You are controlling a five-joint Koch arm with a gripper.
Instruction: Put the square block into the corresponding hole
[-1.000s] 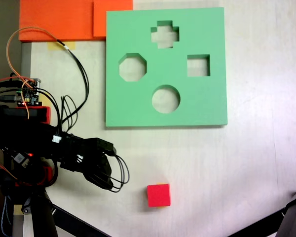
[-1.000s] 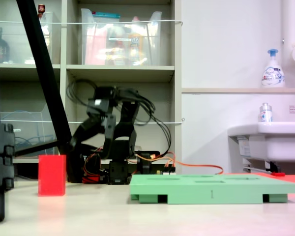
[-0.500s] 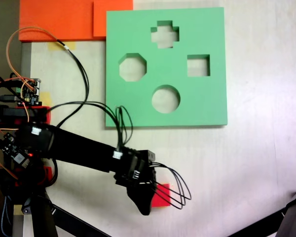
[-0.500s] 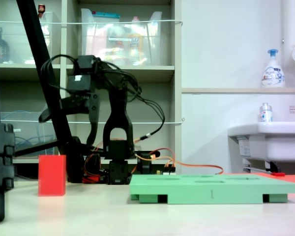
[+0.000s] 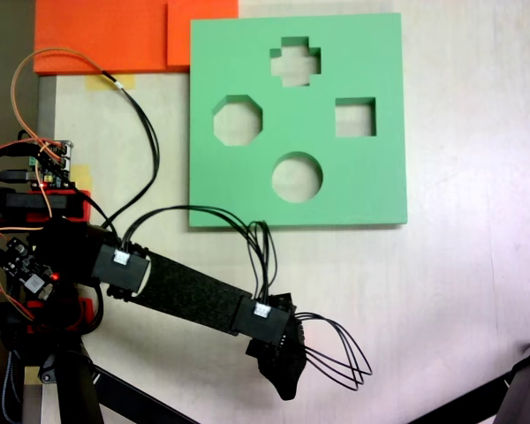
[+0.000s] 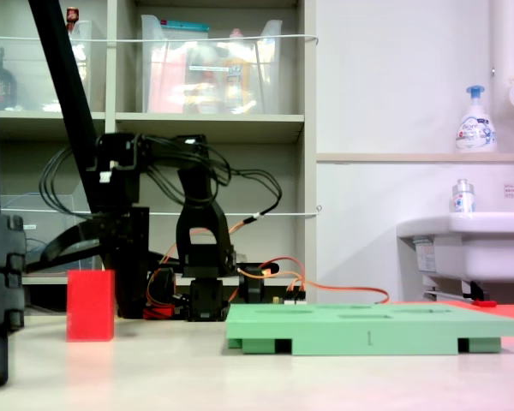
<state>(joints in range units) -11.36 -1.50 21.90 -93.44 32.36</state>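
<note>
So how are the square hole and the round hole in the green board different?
The square hole has straight sides and corners; the round hole is a circle. In the top-down fixed view the square hole sits nearer the board's right edge, the round hole lower and nearer the middle. Both are empty cutouts in the green board.

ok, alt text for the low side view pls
A black arm reaches down behind a red cube standing on the table at left, its gripper open. A flat green board lies at right, with shelves and a sink behind.
</note>
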